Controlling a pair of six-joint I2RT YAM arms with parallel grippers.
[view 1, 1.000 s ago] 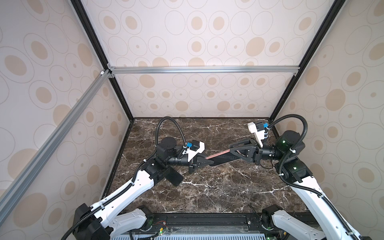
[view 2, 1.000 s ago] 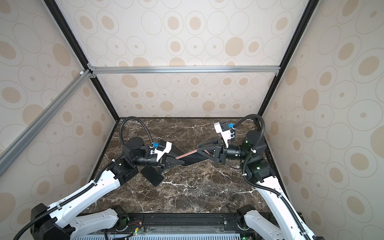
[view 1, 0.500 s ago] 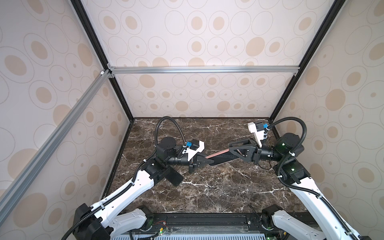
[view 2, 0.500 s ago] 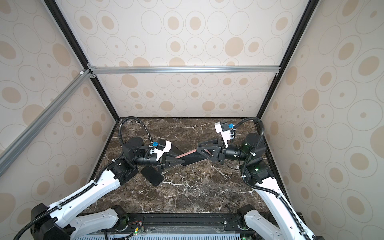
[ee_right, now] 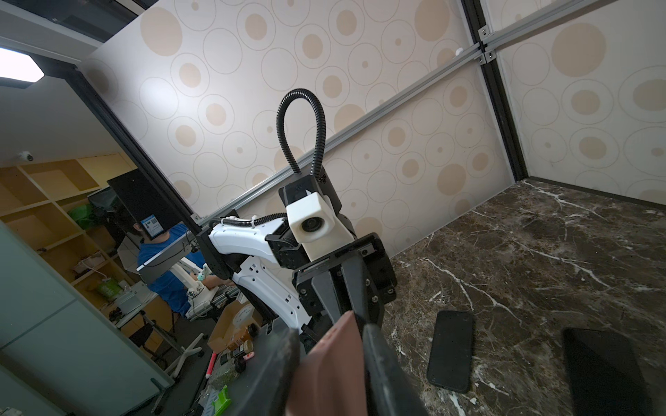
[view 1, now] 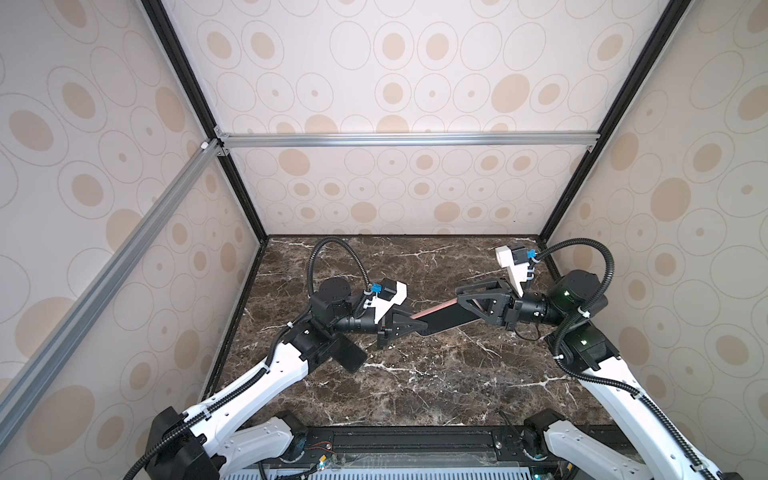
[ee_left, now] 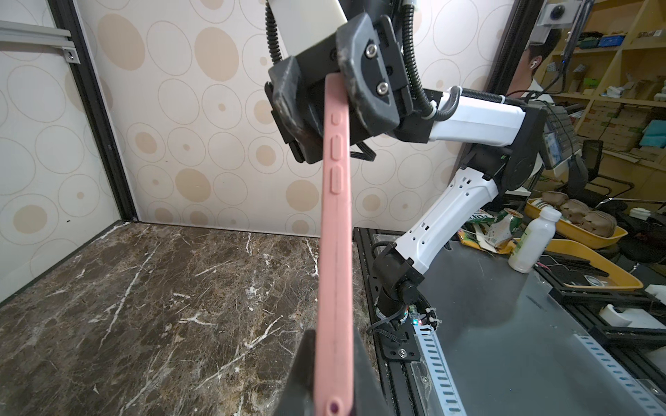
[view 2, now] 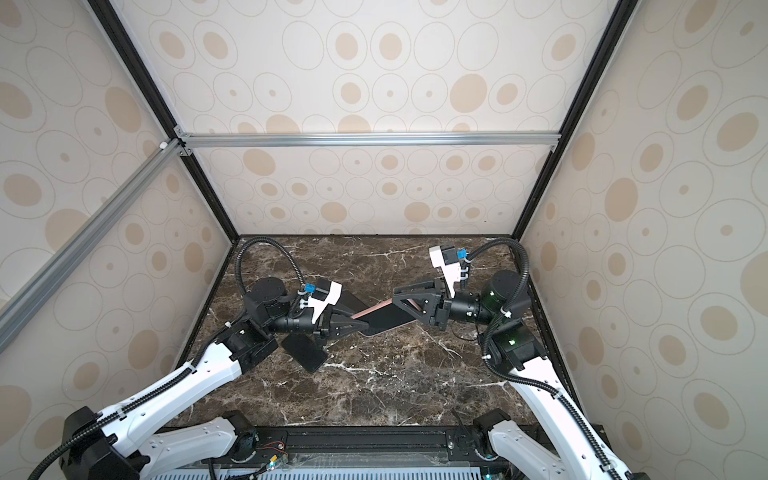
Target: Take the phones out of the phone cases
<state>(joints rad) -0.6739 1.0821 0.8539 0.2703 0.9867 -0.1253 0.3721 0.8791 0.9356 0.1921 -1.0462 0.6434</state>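
Above the marble table (view 1: 415, 395), the black phone (view 1: 351, 353) is not yet extracted; the pink phone case (ee_left: 333, 234), clamped by left gripper (view 1: 409, 325) and right gripper (view 1: 461, 296), is not yet released.

Robotics lab by the look of it, test booth walled with beige dotted panels (view 1: 395, 83), framed with silver aluminium rails (view 1: 407, 139), floored with a brown marble-look tabletop (view 1: 415, 374), white-and-black robot arms (view 1: 270, 374) bolted on at the front, wooden shelving crammed with boxes (ee_left: 612, 108) seen outside, yellow plastic tray (ee_left: 609, 275) and white plastic bottle (ee_left: 533, 239) left on the bench, person in a blue shirt (ee_right: 162, 266) spotted nearby.
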